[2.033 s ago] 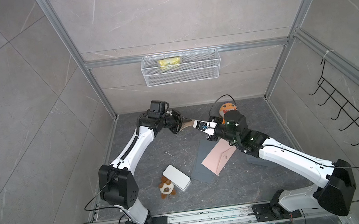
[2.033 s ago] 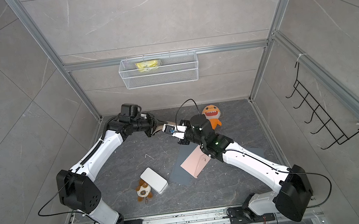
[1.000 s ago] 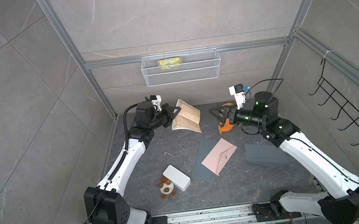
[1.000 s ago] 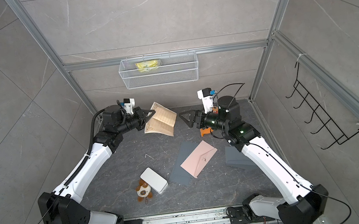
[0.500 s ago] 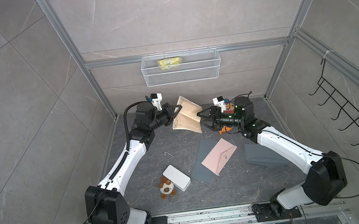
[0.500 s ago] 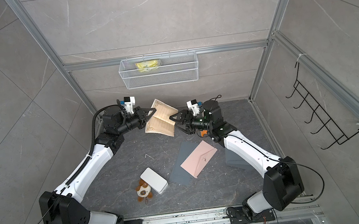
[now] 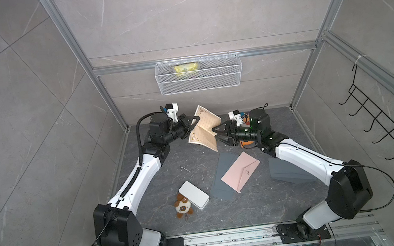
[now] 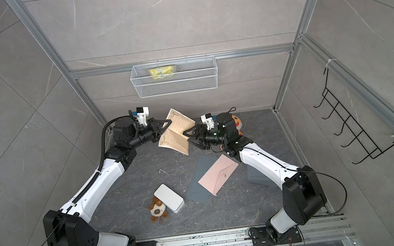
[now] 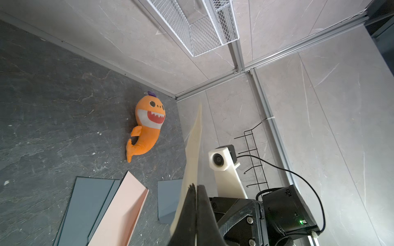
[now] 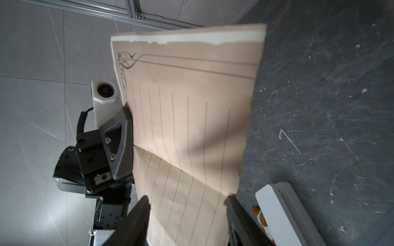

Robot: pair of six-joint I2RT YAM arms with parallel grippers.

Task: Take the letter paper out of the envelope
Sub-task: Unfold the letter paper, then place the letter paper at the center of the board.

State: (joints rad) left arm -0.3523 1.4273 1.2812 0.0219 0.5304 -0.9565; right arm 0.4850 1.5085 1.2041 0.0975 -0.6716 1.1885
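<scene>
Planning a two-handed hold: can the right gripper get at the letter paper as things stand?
Probably yes. The right gripper is open, its jaws on either side of the letter paper's free edge. The left gripper pinches the opposite edge, and nothing lies between.

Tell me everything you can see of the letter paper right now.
The letter paper is a tan, lined sheet with a dark scrollwork border and a pale strip at one end, creased once across the middle and half unfolded. It hangs in the air above the back of the table, out of the pink envelope. The left gripper is shut on one edge; the right gripper straddles the opposite edge, jaws open.
</scene>
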